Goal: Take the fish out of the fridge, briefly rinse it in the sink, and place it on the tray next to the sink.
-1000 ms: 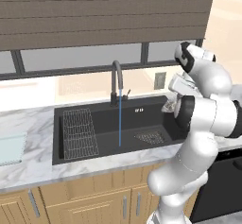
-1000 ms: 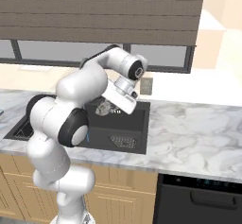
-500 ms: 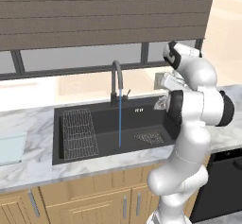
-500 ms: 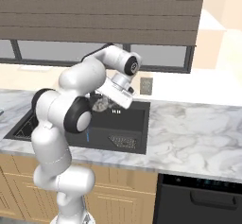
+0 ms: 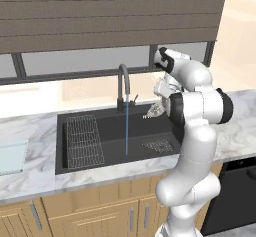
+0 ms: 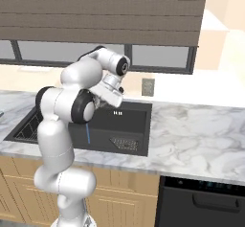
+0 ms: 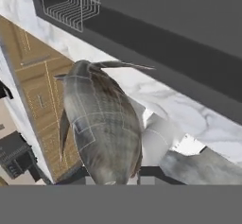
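Note:
A grey-brown fish [image 7: 101,124] hangs in my gripper [image 7: 116,173], which is shut on its head end. In the left base view the fish [image 5: 154,110] hangs below the gripper [image 5: 161,100] over the right half of the black sink [image 5: 107,158], just right of the thin water stream [image 5: 127,128] running from the dark gooseneck faucet [image 5: 123,81]. The pale blue-green tray [image 5: 11,156] lies on the marble counter at the far left. The right base view has the gripper [image 6: 109,96] above the sink [image 6: 136,118]. The fridge is out of view.
A wire grid rack [image 5: 84,141] stands in the sink's left half, and a drain strainer [image 5: 159,145] lies at its right. A window runs behind the faucet. Wooden cabinets [image 5: 85,213] sit below the counter, with a black dishwasher [image 6: 201,204] to the right.
The arm has swung left with the fish, from the sink's right edge toward the running water. The grip is unchanged.

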